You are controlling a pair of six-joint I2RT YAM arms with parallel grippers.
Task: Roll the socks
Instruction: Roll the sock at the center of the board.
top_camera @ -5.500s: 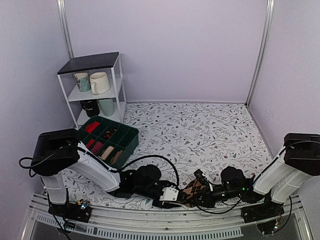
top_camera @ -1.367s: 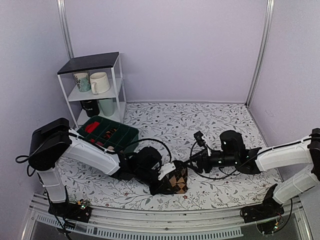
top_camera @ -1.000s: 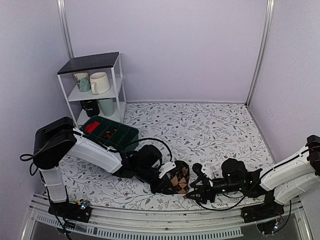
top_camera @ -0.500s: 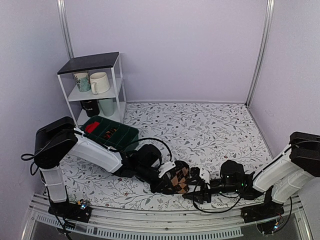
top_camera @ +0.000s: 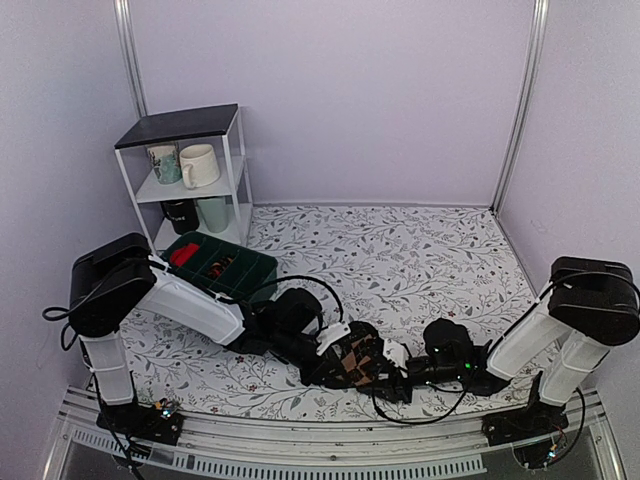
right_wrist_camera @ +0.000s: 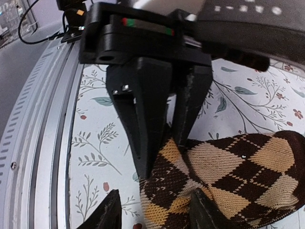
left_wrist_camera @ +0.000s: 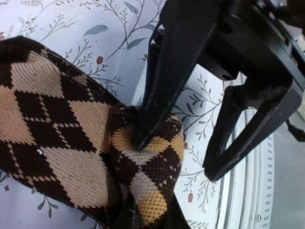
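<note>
- The argyle socks (top_camera: 356, 364) lie bunched on the table (top_camera: 420, 260), close to its near edge and a little right of centre, between the two arms.
- The left gripper (right_wrist_camera: 164, 152) has its fingers pressed together on a fold of the knit, pinching it.
- The right gripper (left_wrist_camera: 176, 160) meets that same fold from the right with its fingers spread. One tip rests on the sock and the other hangs over bare table.
- To my eye the roll is only partly made: one end is doubled over and the rest looks flat.
- Next, I reckon the right fingers must close on the fold beside the left pinch, so the bundle can be turned without loosening.
</note>
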